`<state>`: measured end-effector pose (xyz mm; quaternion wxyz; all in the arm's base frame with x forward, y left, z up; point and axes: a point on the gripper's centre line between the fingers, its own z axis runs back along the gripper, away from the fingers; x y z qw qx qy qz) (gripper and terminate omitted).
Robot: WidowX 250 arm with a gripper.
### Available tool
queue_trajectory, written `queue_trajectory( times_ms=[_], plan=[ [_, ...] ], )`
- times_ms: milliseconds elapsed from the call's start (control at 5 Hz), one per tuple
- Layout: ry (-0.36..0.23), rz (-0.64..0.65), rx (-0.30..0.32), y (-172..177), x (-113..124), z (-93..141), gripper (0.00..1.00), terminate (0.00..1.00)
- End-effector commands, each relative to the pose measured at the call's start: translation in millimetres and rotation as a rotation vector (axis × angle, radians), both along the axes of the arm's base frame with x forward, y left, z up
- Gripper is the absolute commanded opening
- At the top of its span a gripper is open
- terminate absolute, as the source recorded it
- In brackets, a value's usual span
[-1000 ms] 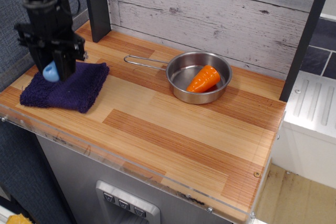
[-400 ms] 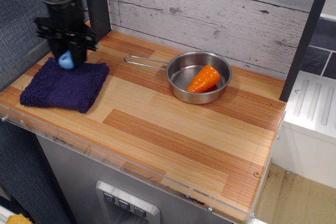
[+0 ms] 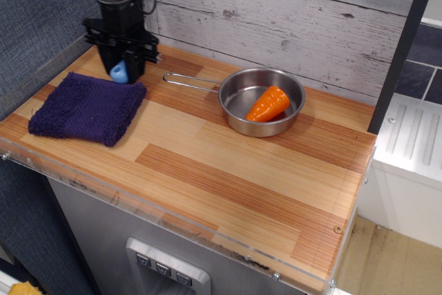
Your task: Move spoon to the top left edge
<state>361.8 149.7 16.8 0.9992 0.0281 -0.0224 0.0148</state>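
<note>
You're holding the spoon (image 3: 119,72) pinched in the gripper (image 3: 126,69), hovering past the towel (image 3: 86,107) toward the table's top left edge (image 3: 93,56) for the drop.

I only had one camera, set high out front and looking down, fairly close, with the gripper (image 3: 123,68) off at the countertop's (image 3: 228,170) far-left corner.
</note>
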Motion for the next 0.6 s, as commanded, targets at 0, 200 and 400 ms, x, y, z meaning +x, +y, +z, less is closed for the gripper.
queue_trajectory(
  times_ms=[0,200,400],
  plan=[
    [-0.049,-0.019,0.022,-3.9,14.4,19.1,0.0,0.0],
    [-0.024,-0.027,0.014,-13.4,9.1,19.8,1.0,0.0],
    [-0.067,-0.048,-0.01,-30.2,2.0,41.4,1.0,0.0]
  ],
)
